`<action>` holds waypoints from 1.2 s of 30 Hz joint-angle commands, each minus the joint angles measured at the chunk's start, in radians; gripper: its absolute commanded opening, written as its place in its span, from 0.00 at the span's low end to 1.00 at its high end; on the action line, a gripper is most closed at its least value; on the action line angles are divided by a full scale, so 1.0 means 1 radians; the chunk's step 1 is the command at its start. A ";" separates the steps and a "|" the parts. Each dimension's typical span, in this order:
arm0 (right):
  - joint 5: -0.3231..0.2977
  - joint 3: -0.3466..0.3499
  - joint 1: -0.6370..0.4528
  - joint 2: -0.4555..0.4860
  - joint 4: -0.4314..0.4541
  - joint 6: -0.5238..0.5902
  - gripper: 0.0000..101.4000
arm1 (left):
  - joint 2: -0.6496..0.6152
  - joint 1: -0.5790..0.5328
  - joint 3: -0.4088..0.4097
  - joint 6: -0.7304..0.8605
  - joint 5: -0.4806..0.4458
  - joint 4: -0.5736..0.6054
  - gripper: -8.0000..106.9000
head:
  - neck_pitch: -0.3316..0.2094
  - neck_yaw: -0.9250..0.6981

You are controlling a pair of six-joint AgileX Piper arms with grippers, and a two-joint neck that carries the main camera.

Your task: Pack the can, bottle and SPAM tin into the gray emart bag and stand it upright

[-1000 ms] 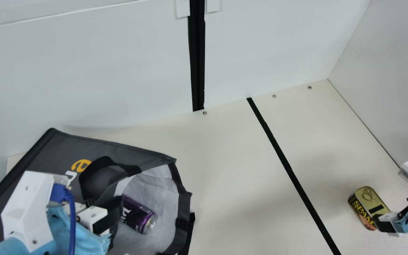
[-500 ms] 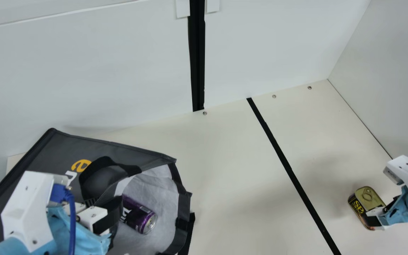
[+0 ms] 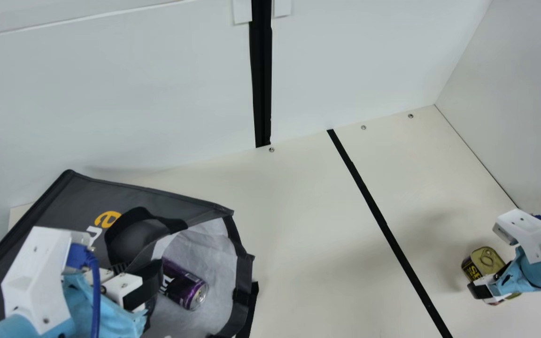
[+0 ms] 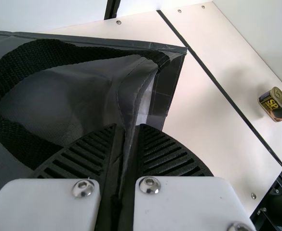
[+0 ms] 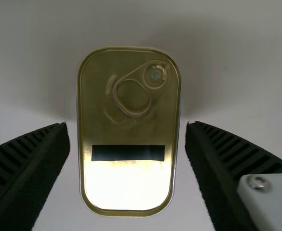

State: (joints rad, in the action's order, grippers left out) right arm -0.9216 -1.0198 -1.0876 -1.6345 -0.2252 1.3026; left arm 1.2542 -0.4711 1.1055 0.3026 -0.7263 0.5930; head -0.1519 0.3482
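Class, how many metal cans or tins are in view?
2: the purple can in the gray bag, and the SPAM tin between the open fingers of the right gripper. The bag may hide more.

It has white brackets [image 3: 35, 272], light-blue sleeves [image 3: 106, 307] (rather rumpled), blue cables [image 3: 95, 291] and silvery screws [image 4: 149, 185].

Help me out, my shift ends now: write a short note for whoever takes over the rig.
Left gripper: shut on the gray bag near its mouth.
Right gripper: open, with the SPAM tin between its two sides, a gap on each.
Things: the bag lies on its side on the table, mouth open; the purple can lies inside. The tin is on the table.
Done: can packed. I cannot tell whether the bottle is in.
Left: grip and pack the tin, check for the bottle, stand the bag upright.
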 commanded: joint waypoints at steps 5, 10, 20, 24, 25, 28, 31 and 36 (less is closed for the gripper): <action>0.013 0.001 0.005 -0.010 -0.005 0.020 0.28 | 0.000 0.000 0.000 0.000 0.000 0.000 0.00 | -0.023 0.001; 0.011 -0.002 0.003 0.002 -0.022 0.051 0.00 | 0.000 0.000 0.000 0.000 0.000 0.000 0.00 | -0.023 0.001; -0.028 -0.003 -0.008 0.075 -0.059 0.121 0.00 | 0.000 0.000 0.000 0.000 0.000 0.000 0.00 | -0.023 0.001; -0.053 0.002 -0.014 0.120 -0.072 0.146 0.00 | 0.000 0.000 0.000 0.000 0.000 0.000 0.00 | -0.023 0.001; -0.061 0.002 -0.014 0.132 -0.075 0.152 0.00 | 0.000 0.000 0.000 0.000 0.000 0.000 0.00 | -0.023 0.001; -0.083 0.004 -0.014 0.169 -0.083 0.164 0.00 | 0.000 0.000 0.000 0.000 0.000 0.000 0.00 | -0.023 0.001; -0.106 0.007 -0.010 0.207 -0.090 0.176 0.00 | 0.000 0.000 0.000 0.000 0.000 0.000 0.00 | -0.023 0.001; -0.146 0.012 0.006 0.273 -0.096 0.183 0.00 | 0.000 0.000 0.000 0.000 0.000 0.000 0.00 | -0.023 0.001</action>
State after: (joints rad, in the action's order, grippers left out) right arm -1.0599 -1.0078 -1.0837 -1.3768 -0.3246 1.4851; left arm 1.2542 -0.4711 1.1055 0.3026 -0.7263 0.5930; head -0.1519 0.3482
